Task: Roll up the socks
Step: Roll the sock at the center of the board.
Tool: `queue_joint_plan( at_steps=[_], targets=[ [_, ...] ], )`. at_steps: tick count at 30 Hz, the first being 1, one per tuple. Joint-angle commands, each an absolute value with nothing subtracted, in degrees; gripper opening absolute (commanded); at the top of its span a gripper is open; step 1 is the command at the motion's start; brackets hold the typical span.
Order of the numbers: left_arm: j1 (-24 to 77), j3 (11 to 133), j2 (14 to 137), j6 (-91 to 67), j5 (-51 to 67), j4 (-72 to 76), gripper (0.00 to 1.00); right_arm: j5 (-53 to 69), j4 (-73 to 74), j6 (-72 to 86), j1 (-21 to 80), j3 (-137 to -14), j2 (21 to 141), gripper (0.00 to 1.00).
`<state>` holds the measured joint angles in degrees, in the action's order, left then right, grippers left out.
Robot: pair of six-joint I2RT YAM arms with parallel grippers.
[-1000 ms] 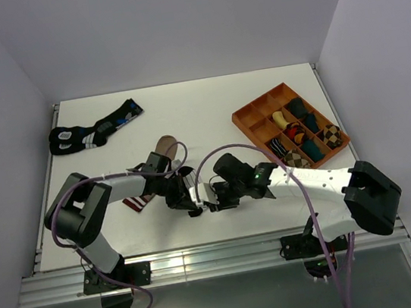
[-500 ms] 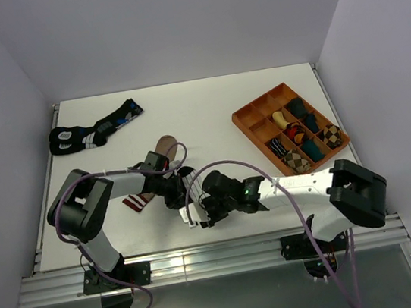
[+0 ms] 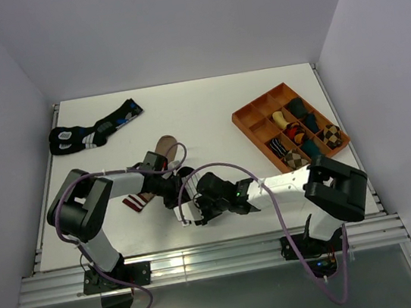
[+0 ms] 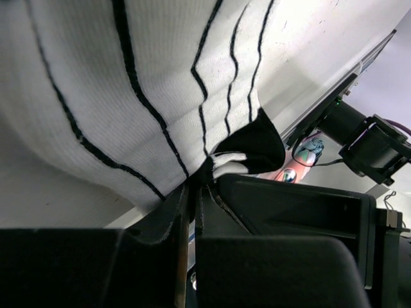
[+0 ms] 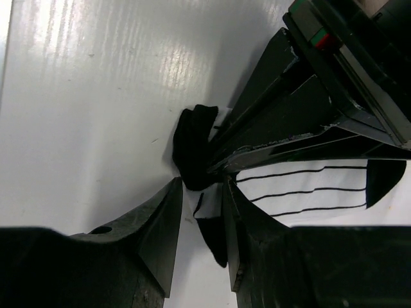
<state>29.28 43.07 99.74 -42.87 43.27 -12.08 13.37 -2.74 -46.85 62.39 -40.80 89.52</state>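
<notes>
The white sock with thin black stripes (image 4: 128, 83) fills the top of the left wrist view, its black end (image 4: 257, 144) hanging near the jaws. My left gripper (image 4: 191, 189) is shut on this sock's edge; from above the gripper (image 3: 174, 193) sits left of table centre. My right gripper (image 5: 202, 186) is open, its fingers on either side of the sock's black tip (image 5: 196, 151), right beside the left fingers (image 5: 289, 122). White table shows in the gap. From above the right gripper (image 3: 189, 214) is just to the right of the left one. The tan sock (image 3: 164, 146) lies behind them, its striped cuff (image 3: 137, 202) to the left.
An orange tray (image 3: 245, 118) of rolled sock bundles stands at the right. Black socks with blue and white marks (image 3: 91, 132) lie at the far left. The table's metal front rail (image 3: 205, 261) runs just below the grippers.
My right gripper has moved left along the table until its fingers flank the white sock's black end beside the left gripper. The left gripper has stayed almost still, still holding the sock.
</notes>
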Motion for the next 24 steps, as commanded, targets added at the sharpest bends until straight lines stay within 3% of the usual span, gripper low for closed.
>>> queue_joint_plan(
  at_steps=[1, 10, 16, 24],
  targets=[
    [29.00, 42.45, 99.58, -40.96, 44.30, -13.36, 0.09, 11.87, -6.15, -47.81, 62.75, -41.40, 91.31, 0.39],
    [28.92, 41.66, 98.35, -40.60, 45.26, -13.36, 0.12, 11.07, -6.95, -47.11, 62.58, -41.92, 93.86, 0.38],
    [28.83, 39.73, 96.68, -42.44, 46.49, -10.21, 0.19, 12.21, -5.72, -45.53, 62.32, -42.89, 95.01, 0.33],
    [27.69, 36.74, 91.32, -47.46, 45.97, -3.08, 0.32, 22.49, 5.52, -43.33, 58.45, -47.71, 95.18, 0.26]
  ],
)
